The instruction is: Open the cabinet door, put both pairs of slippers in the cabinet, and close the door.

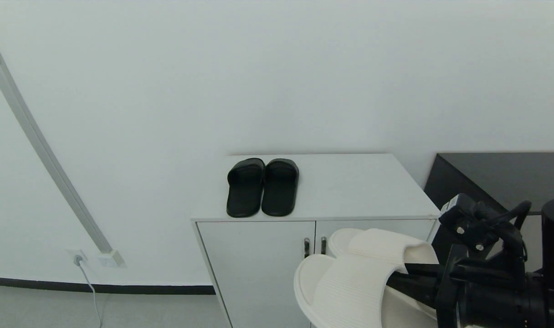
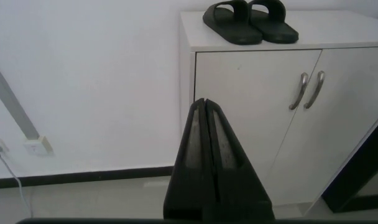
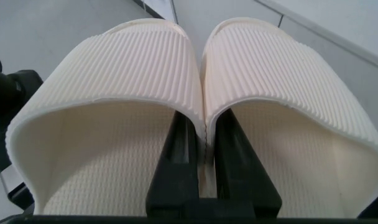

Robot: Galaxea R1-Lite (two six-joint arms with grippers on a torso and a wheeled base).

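Note:
A pair of black slippers (image 1: 262, 187) (image 2: 251, 20) lies side by side on top of the white cabinet (image 1: 350, 187), near its left front edge. Both cabinet doors (image 1: 259, 269) are closed, their two metal handles (image 1: 314, 247) (image 2: 307, 90) meeting in the middle. My right gripper (image 3: 204, 124) is shut on a pair of white ribbed slippers (image 1: 359, 273) (image 3: 195, 81), pinching the two adjoining straps together, one finger inside each slipper. It holds them in front of the right door, below the cabinet top. My left gripper (image 2: 205, 106) is shut and empty, low and left of the cabinet front.
A black tabletop (image 1: 500, 177) stands right of the cabinet against the wall. A wall socket with a cable (image 1: 79, 259) and a slanted grey conduit (image 1: 40, 141) are on the wall to the left. Bare floor (image 1: 99, 310) lies left of the cabinet.

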